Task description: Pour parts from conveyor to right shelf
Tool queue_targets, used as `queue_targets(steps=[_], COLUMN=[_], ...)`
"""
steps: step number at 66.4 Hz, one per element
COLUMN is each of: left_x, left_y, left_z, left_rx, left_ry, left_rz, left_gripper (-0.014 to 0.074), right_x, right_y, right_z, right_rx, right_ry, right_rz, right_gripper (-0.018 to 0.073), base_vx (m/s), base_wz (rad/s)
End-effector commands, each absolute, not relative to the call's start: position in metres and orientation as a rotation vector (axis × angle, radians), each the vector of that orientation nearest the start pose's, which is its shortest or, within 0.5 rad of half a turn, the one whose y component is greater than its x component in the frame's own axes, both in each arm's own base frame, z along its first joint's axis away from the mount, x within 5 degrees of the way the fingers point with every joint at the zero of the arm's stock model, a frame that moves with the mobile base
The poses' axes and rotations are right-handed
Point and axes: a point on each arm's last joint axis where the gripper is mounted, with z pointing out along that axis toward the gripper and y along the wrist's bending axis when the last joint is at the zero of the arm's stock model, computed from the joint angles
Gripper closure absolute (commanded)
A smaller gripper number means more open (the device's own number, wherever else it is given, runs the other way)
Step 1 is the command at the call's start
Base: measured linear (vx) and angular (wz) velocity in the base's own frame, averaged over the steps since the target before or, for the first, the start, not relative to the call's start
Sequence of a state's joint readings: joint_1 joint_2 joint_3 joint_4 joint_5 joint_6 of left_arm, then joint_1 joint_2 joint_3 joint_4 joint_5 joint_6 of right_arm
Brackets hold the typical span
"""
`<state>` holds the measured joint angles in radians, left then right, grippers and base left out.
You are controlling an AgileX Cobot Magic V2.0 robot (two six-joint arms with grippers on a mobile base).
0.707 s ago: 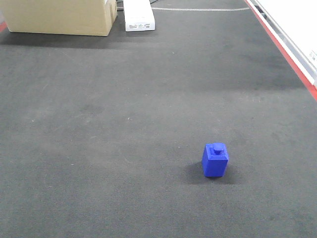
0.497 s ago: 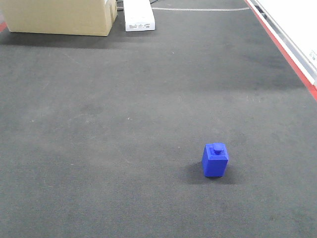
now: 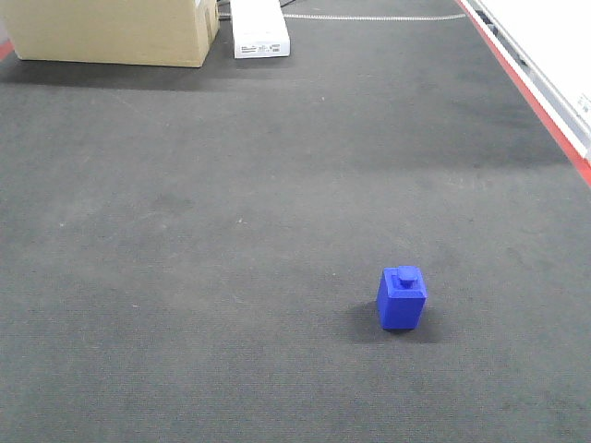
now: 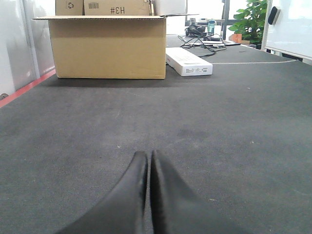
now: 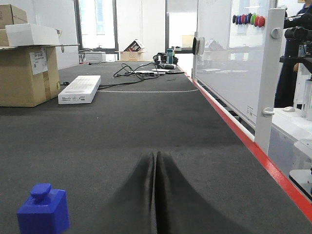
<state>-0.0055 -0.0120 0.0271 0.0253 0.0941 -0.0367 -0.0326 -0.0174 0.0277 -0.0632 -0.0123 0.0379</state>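
there's just one blue block (image 3: 401,297) out here, standing upright with its single stud on top. it sits on the conveyor belt (image 3: 231,231), in the near part and right of the middle, with bare dark belt all around it.

two grippers are in view, one per wrist camera. the left gripper (image 4: 147,155) has its two black fingers pressed together with only a thin seam between them and nothing held; it points level, well above the belt. the right gripper (image 5: 155,156) looks the same: two fingers closed against each other, gripping nothing. from the right wrist view the block is to the left of that gripper, near it but not touching.

at the far left of the belt stands one large cardboard box (image 3: 111,32). just to its right lies one flat white box (image 3: 259,32). both are well apart from the block.

one red stripe (image 3: 531,92) runs along the belt's right edge, and a second shows along the left edge in the left wrist view. beyond the right stripe stands one whiteboard (image 5: 229,58) with a row of coloured magnets near its top.
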Motion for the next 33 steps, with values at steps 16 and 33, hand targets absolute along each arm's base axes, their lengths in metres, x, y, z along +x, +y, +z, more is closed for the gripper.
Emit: queue_targets(steps=[16, 33], left_x=[0.0545, 0.0545], left_y=[-0.0001, -0.0001], left_z=[0.2100, 0.2101], left_rx=[-0.017, -0.017], left_ry=[1.488, 1.487], left_rz=[-0.022, -0.022], left_gripper=[0.0603, 0.0603], right_x=[0.0551, 0.0539], right_y=[-0.0016, -0.0011], right_z=[0.2100, 0.2161], right_rx=[-0.010, -0.011], right_ry=[1.411, 1.348], right_rz=[-0.065, -0.061], right_gripper=[0.0568, 0.0568], base_vx=[0.00, 0.00], base_wz=[0.00, 0.00])
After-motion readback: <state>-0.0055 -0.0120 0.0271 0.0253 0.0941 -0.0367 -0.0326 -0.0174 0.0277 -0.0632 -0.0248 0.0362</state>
